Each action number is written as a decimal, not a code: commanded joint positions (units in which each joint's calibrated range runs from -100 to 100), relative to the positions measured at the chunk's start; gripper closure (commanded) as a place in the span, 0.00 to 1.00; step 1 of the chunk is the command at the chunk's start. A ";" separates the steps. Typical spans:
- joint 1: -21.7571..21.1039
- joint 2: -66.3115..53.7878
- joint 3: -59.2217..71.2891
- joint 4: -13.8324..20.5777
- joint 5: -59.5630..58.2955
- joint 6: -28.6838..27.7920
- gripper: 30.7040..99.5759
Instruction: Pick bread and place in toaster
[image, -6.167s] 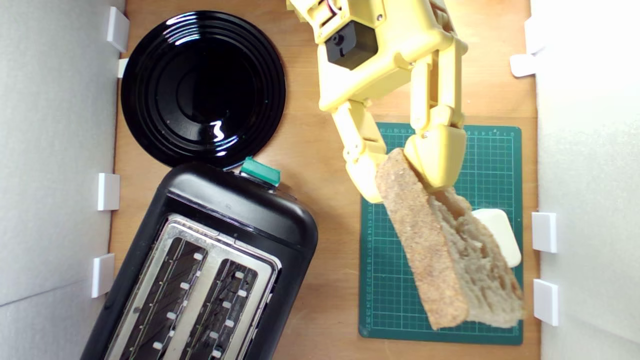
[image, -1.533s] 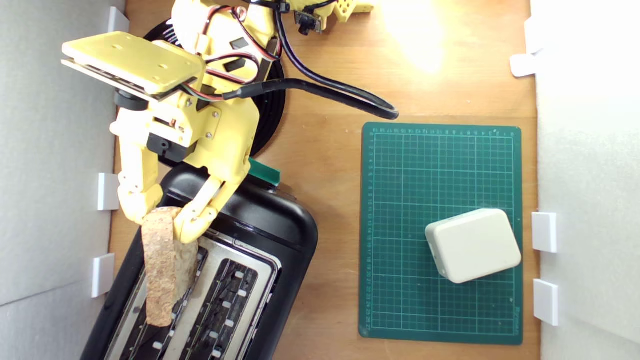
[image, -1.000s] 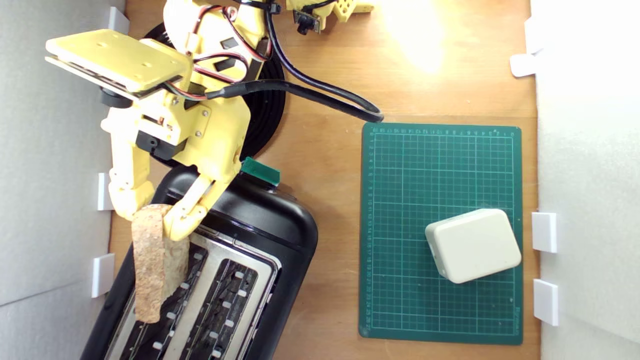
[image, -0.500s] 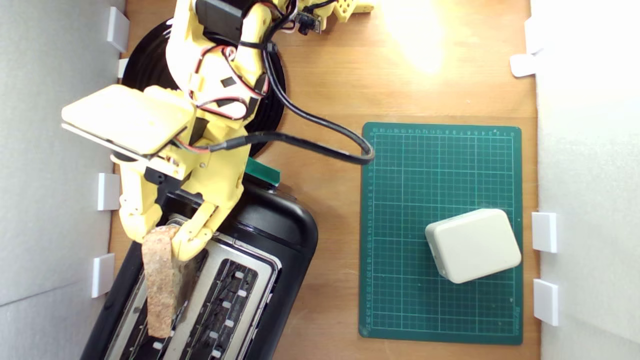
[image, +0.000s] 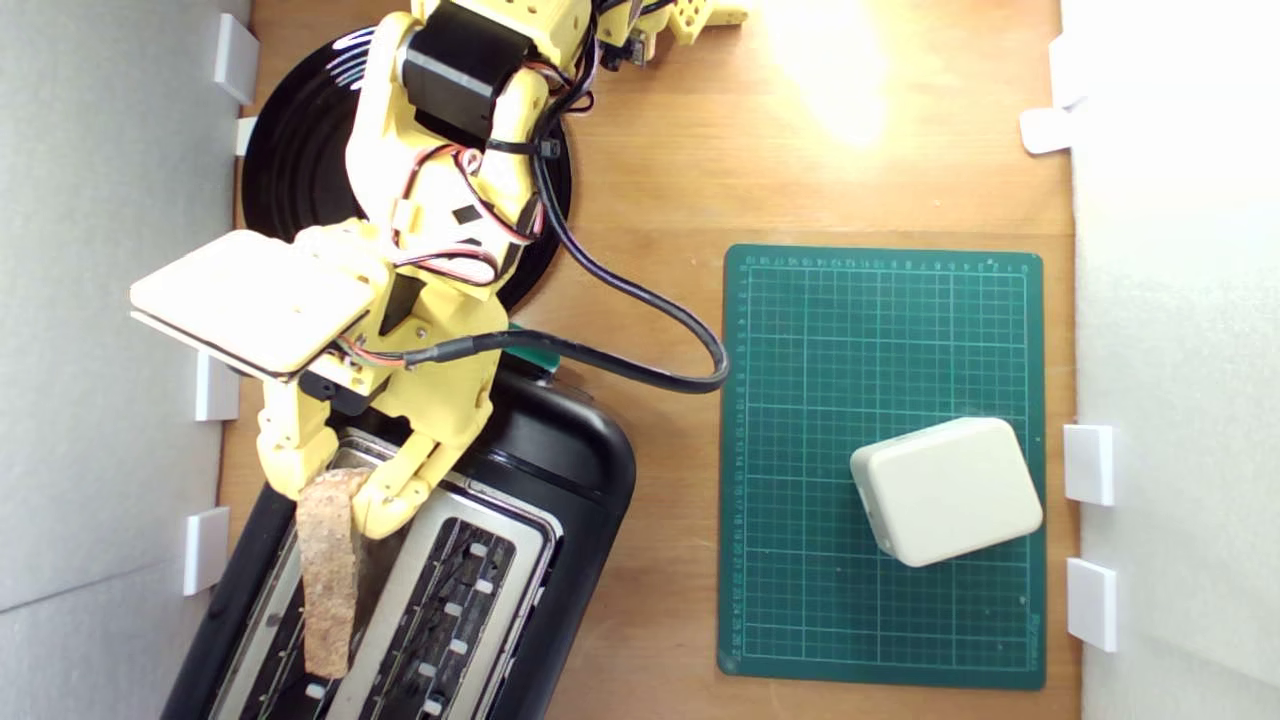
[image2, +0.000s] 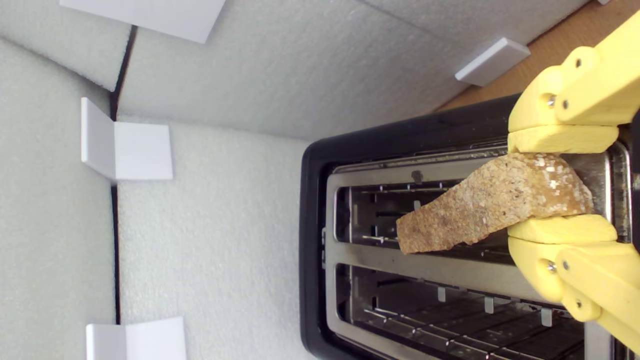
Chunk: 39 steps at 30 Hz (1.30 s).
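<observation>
Yellow hand (image2: 562, 186) pinches bread (image2: 492, 207) above toaster (image2: 320, 210) slot; exterior view adds box (image: 945, 490).

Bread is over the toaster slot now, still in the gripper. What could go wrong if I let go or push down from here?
The bread looks skewed against the slot nearer the exterior view's left of the toaster; its free end sits near the bar between slots, so it may catch there rather than drop.

The gripper holds one end only, so releasing now may tip the slice.

The fingertips are close to the metal top plate; pushing down might hit it.
</observation>
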 joint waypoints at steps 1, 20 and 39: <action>-1.49 2.26 -0.60 -1.03 -0.04 -0.28 0.56; -3.26 -1.48 -0.60 -1.48 -0.04 -0.28 0.30; 1.25 -32.01 0.13 -9.73 0.04 6.11 0.32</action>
